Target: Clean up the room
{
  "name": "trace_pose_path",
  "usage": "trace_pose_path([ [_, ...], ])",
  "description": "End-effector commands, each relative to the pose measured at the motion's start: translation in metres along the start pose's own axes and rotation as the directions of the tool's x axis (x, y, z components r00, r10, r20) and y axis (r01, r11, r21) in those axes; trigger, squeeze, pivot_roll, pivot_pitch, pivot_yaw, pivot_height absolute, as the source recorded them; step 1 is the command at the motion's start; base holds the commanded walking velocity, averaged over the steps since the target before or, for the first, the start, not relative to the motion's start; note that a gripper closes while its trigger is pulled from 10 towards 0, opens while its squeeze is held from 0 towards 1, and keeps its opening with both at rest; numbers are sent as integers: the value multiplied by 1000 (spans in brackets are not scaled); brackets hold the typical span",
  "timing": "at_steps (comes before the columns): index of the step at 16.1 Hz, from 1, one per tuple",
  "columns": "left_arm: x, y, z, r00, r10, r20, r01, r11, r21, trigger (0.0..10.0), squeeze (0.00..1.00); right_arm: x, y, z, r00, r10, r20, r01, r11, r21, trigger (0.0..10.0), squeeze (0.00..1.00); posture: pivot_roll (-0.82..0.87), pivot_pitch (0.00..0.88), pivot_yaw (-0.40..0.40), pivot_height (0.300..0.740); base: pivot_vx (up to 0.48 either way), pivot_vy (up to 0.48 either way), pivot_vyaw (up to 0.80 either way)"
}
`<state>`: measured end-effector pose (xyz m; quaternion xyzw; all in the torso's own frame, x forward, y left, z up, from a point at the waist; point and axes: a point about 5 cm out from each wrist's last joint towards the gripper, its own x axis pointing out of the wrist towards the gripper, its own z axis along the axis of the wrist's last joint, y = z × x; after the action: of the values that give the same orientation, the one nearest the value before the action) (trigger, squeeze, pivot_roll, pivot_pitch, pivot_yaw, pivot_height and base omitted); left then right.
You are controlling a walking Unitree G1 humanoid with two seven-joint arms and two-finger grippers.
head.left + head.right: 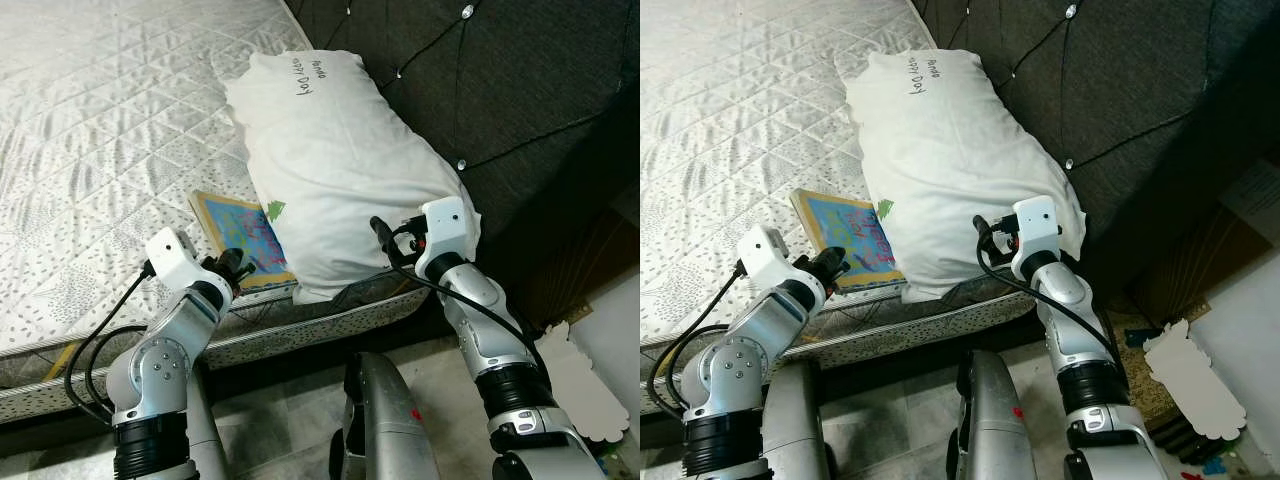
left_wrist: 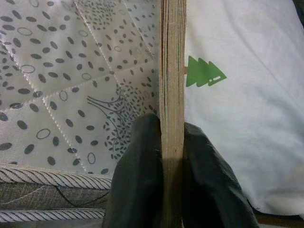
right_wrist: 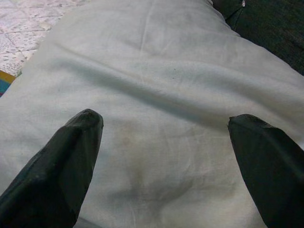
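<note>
Book gripped at the bed's edge, pillow lying over its far end.

Nearest, the left gripper is clamped on the near edge of the book, whose long axis runs away from it across the mattress. The right gripper, fingers spread wide, hovers at the near end of the pillow, touching nothing. The pillow hides the book's far corner; farther back stands the dark headboard.

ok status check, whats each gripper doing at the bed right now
Left gripper shut on the book edge at the mattress corner. Right gripper open, fingers over the pillow. Pillow overlaps the book's far side.
</note>
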<state>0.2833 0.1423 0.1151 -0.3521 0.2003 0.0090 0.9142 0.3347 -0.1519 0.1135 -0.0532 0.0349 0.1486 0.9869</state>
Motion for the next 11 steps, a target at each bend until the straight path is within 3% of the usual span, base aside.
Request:
trace_pose_path([
  [1,1,-10,-1,999,-46,-7,46,999,-24,10000,1000,1,-3,3,1000,-1,4,1,1000,-16,10000,0,-96,63,-99,555,0,0,0],
  [8,7,14,42,995,26,102,-26,1000,5,10000,1000,1,-5,3,1000,-3,4,3,1000,-23,10000,0,-100,61,-103,555,0,0,0],
  [11,8,21,48,993,44,113,-45,999,8,10000,1000,1,-6,4,1000,-3,7,4,1000,-26,10000,0,-100,61,-103,555,0,0,0],
])
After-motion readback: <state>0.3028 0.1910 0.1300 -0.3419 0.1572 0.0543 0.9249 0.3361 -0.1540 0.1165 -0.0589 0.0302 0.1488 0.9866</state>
